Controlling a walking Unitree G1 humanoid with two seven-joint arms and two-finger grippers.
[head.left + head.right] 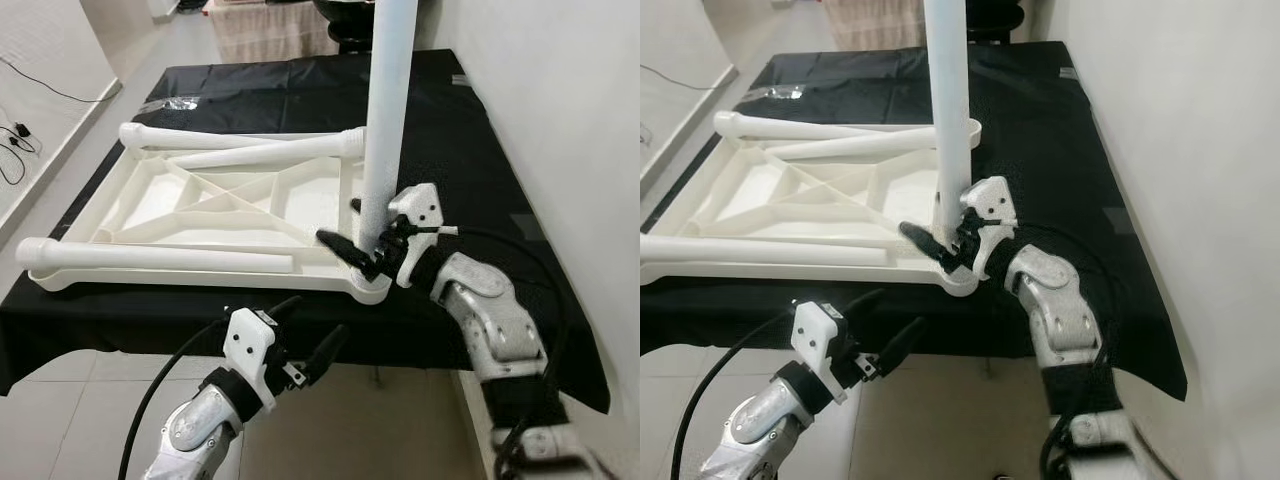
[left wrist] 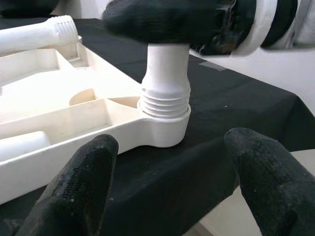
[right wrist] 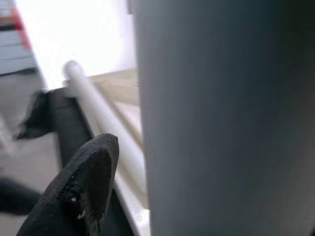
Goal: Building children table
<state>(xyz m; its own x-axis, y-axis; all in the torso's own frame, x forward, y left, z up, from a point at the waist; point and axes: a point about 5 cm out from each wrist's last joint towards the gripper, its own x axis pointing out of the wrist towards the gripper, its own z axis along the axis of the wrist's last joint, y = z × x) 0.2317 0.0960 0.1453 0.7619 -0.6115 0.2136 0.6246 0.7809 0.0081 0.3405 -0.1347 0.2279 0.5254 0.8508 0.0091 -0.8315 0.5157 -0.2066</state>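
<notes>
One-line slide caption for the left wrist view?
Open left gripper faces the upright white leg, its threads partly seated in the tabletop's corner socket, right gripper open above.

I can read no text, label, brand, number or sign anywhere in my views.
</notes>
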